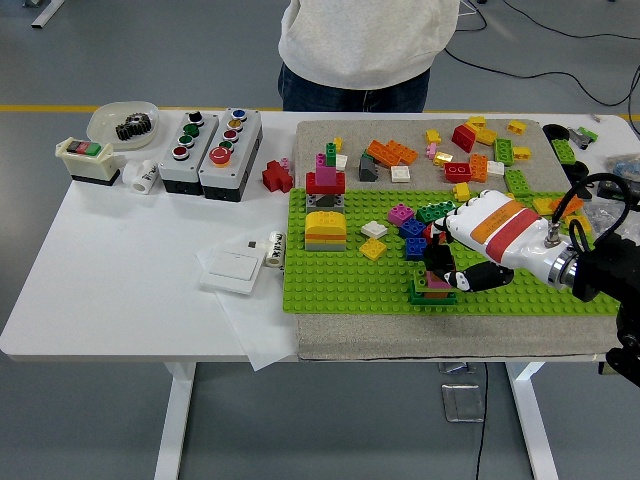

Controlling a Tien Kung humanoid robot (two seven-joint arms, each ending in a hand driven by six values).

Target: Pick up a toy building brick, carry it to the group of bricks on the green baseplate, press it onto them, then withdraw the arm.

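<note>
- the robot's white right hand with orange and red bands (462, 255) reaches in from the right edge over the bright green studded baseplate (340, 285), which lies on a grey felt mat (330, 335) on the white table (130, 270).
- its black fingertips (440, 262) are curled down onto a small brick stack with a green base and pink and brown pieces on top (432, 287), near the baseplate's front edge; the hand looks closed on the stack's top brick (how many fingers touch it cannot be told).
- just behind the hand, on the baseplate, sits a cluster of blue, magenta and green bricks (412, 228).
- further left on the baseplate stand a rounded yellow-and-orange brick pile (325, 230) and a taller red, pink and green tower (326, 178).
- loose multicoloured bricks (460, 150) lie scattered on the mat beyond the baseplate.
- on the table's left part rest two grey push-button boxes (210, 142) and a clear dish holding a dark gear (125, 123).
- a person in a pale sweatshirt (365, 40) stands at the far side.
</note>
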